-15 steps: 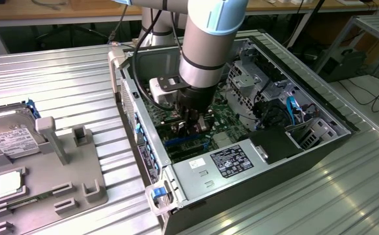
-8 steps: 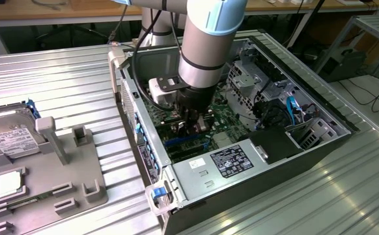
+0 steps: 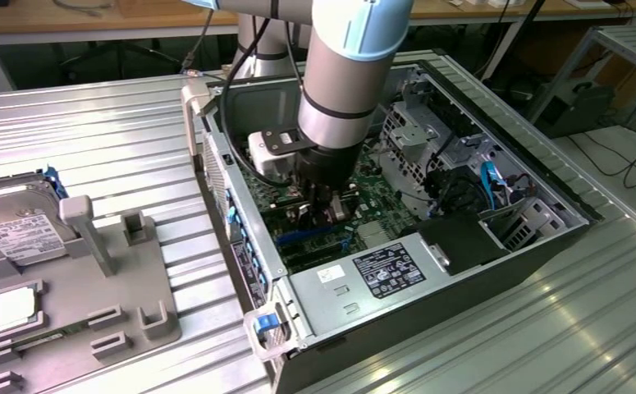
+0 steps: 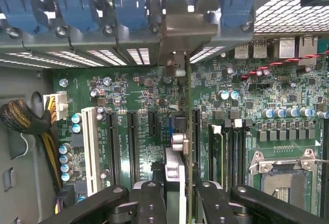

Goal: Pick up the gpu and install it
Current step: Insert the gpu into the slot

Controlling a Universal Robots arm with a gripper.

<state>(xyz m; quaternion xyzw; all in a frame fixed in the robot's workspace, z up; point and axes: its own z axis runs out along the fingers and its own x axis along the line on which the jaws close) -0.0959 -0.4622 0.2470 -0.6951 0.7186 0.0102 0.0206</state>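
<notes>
The gpu (image 4: 188,131) stands edge-on over the green motherboard (image 4: 139,95), between the long black slots. Its silvery end bracket (image 4: 187,26) lies against the case's rear slot openings. My gripper (image 4: 180,185) is shut on the card, one black finger (image 4: 150,198) on each side of it. In the exterior view the gripper (image 3: 329,215) reaches down into the open computer case (image 3: 329,287), close over the board. Whether the card's edge sits in a slot I cannot tell.
A white slot (image 4: 91,142) and a sleeved cable bundle (image 4: 20,116) lie to one side, an open processor socket (image 4: 280,175) to the other. Outside the case, a grey fixture (image 3: 110,287) holds a hard drive (image 3: 11,226) and a processor chip (image 3: 11,308).
</notes>
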